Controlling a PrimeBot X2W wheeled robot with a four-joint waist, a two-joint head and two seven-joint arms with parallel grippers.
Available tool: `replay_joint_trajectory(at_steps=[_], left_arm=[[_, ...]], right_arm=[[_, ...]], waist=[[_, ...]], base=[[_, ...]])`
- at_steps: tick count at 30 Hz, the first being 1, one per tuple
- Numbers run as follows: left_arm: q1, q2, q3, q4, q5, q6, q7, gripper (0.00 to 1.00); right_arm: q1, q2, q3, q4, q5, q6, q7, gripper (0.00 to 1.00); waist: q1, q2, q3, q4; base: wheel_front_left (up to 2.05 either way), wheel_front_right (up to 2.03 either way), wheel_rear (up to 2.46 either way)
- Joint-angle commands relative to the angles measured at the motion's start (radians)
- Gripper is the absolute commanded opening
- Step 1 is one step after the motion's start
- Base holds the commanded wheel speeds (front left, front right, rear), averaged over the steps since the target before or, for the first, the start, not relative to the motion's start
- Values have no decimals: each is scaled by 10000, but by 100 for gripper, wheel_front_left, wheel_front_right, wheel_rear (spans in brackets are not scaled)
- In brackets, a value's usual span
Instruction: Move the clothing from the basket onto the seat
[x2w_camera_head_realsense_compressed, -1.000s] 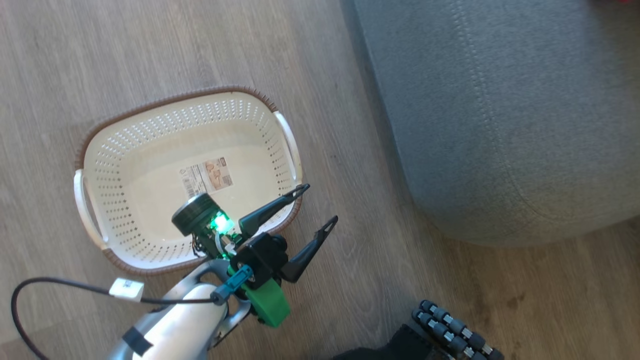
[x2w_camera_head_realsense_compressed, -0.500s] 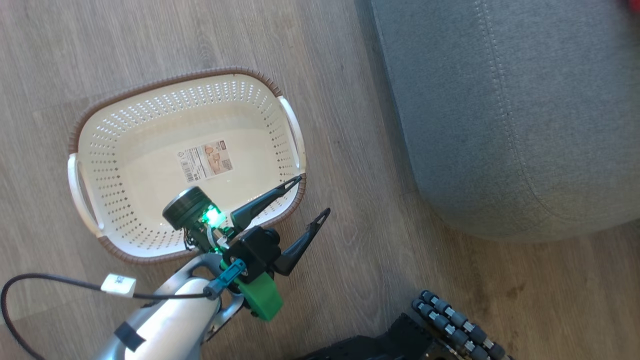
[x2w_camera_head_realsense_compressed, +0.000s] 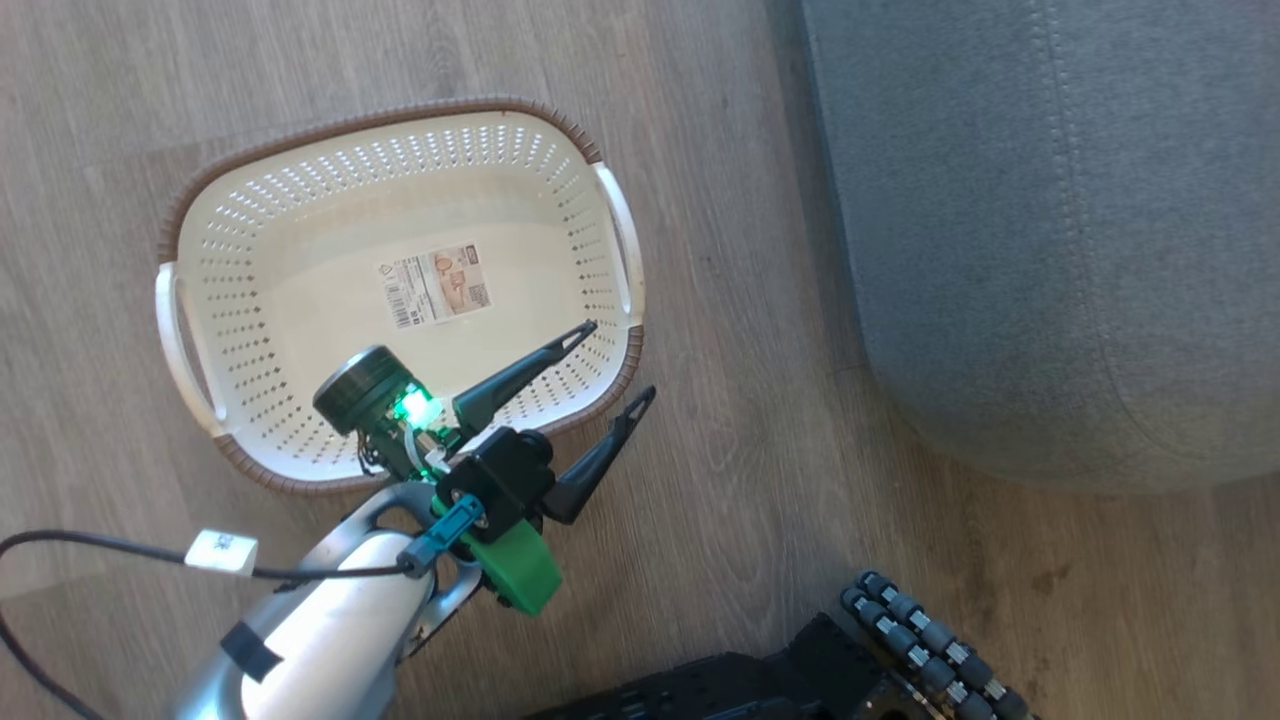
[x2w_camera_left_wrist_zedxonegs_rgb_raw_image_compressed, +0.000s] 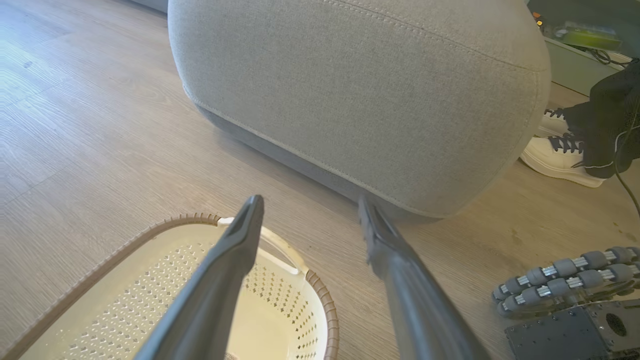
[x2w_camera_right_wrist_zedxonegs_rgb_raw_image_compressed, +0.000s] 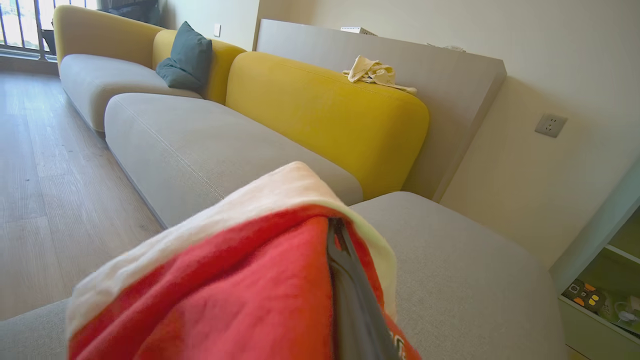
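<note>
Grey seat (x2w_camera_head_realsense_compressed: 1050, 200) is lying at the right of the head view, double stitching running along it, apart from the basket. Wooden floor (x2w_camera_head_realsense_compressed: 750, 480) is bearing the basket (x2w_camera_head_realsense_compressed: 300, 210), which is standing upright, label sticker (x2w_camera_head_realsense_compressed: 437, 285) showing on its bare bottom. Clothing (x2w_camera_right_wrist_zedxonegs_rgb_raw_image_compressed: 240, 290), red with white trim, is hanging from the right gripper (x2w_camera_right_wrist_zedxonegs_rgb_raw_image_compressed: 340, 235), jaws clamping on the fabric, grey cushion beyond. Left gripper (x2w_camera_head_realsense_compressed: 620, 358) is hovering at the basket's near right corner, jaws standing wide apart, one finger over the rim, the other over floor
</note>
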Motion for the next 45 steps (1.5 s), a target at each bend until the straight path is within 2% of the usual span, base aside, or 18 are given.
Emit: replay_joint_trajectory(at_steps=[1, 13, 14, 15, 16, 22, 25, 31, 38, 45], left_arm=[[-18, 49, 292, -320, 47, -10, -49, 100], [-163, 103, 353, -273, 90, -10, -49, 100], [-158, 103, 378, -275, 93, -10, -49, 100], [-148, 103, 402, -276, 98, -10, -49, 100], [-141, 107, 408, -276, 104, -10, -49, 100], [-92, 112, 374, -253, 124, -10, -49, 100], [-183, 299, -86, -265, 333, -10, -49, 100], [-162, 50, -91, -139, 199, -10, -49, 100], [41, -410, -6, -37, -46, -10, -49, 100], [430, -948, 354, 193, -352, -10, -49, 100]], right_arm=[[-109, -150, 104, -272, -97, -2, -66, 0], [676, -228, 266, 398, -106, -2, 1932, 0], [697, -211, 280, 388, -106, -2, 1959, 14], [718, -215, 297, 362, -107, -2, 1948, 61], [736, -227, 306, 352, -107, -2, 1934, 100], [905, -166, 280, 412, -107, -2, 2011, 100], [997, -105, 344, 504, -107, -2, 2073, 100], [1287, -148, 798, 791, -107, -2, 2446, 100], [1715, -416, 1561, 1485, -108, -2, 3763, 100], [1803, -633, 1856, 2081, -108, -2, 4934, 100]], waist=[[-1, 0, 68, 94], [-1, 0, 254, 201], [-1, 0, 253, 185], [-1, 0, 253, 167], [-1, 0, 253, 148], [-1, 0, 170, 4], [-1, 0, 72, -107], [-1, 0, -367, -264], [-1, 0, -1237, -367], [-1, 0, -2160, -446]], base=[[0, 0, 0], [0, 0, 0], [0, 0, 0], [0, 0, 0], [0, 0, 0], [0, 0, 0], [0, 0, 0], [0, 0, 0], [0, 0, 0], [0, 0, 0]])
